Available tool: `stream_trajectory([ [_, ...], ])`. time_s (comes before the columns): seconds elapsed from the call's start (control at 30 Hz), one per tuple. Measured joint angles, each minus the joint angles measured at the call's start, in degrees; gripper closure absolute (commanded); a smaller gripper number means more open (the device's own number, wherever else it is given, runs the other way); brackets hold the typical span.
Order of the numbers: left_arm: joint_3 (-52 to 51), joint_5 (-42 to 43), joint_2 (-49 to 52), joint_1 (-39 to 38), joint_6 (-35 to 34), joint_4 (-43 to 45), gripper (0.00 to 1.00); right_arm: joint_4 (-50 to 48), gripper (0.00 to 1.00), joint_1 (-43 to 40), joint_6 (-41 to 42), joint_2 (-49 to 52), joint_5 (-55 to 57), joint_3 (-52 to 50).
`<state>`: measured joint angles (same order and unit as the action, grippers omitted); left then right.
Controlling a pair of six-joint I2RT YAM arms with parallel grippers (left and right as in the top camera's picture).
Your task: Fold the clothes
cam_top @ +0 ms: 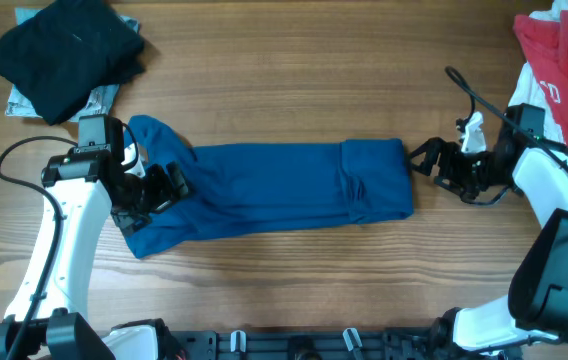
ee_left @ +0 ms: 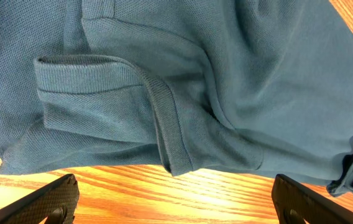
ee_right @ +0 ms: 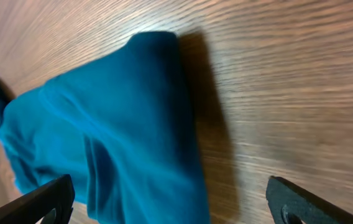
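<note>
Blue shirt (cam_top: 274, 185) lies as long folded strip across middle of table (cam_top: 294, 60), bunched end at left. Left gripper (cam_top: 156, 190) over bunched end, jaws spread wide, nothing held. Right gripper (cam_top: 432, 160) just beside strip's right edge, jaws wide, empty. Fabric looks light, limp, soft knit; likely sags, bunches, layers slip. Best hold: pinch all layers at right edge, or ribbed band (ee_left: 89, 74).

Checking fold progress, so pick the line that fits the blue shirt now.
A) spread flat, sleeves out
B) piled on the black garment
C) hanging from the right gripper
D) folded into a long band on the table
D: the blue shirt lies as a long narrow band on the wooden table, apart from the black garment.
</note>
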<state>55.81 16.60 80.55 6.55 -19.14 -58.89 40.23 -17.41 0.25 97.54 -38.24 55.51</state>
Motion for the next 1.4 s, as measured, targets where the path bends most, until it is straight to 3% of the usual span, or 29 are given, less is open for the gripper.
stream_trajectory([
  [0.2,0.0,0.0,0.0,0.0,0.0,0.0,0.0,-8.0,0.06,0.1,0.1,3.1,-8.3,-6.7],
  [0.3,0.0,0.0,0.0,0.0,0.0,0.0,0.0,-12.8,0.23,1.2,2.6,3.8,-11.2,-8.7],
  [0.43,0.0,0.0,0.0,0.0,0.0,0.0,0.0,-15.5,0.66,5.2,5.4,6.1,-11.5,-9.7],
  [0.5,0.0,0.0,0.0,0.0,0.0,0.0,0.0,-16.3,0.95,7.0,7.2,6.5,-10.1,-10.0],
  [0.7,0.0,0.0,0.0,0.0,0.0,-0.2,0.0,-17.0,0.96,6.9,12.9,6.5,-5.9,-10.1],
  [0.83,0.0,0.0,0.0,0.0,0.0,-0.3,0.0,-11.8,0.96,3.9,14.3,5.4,-1.3,-7.9],
  [1.03,0.0,0.0,0.0,0.0,0.0,-0.4,0.0,-2.2,0.96,3.3,15.6,-11.3,15.3,-4.7],
  [1.13,0.0,0.0,0.0,0.0,0.0,-0.3,0.0,-1.1,0.96,6.6,15.8,-16.7,22.0,-4.3],
  [1.4,0.0,0.0,0.0,0.0,0.0,-0.5,0.0,-1.7,0.96,19.1,19.5,-14.5,32.7,-4.3],
])
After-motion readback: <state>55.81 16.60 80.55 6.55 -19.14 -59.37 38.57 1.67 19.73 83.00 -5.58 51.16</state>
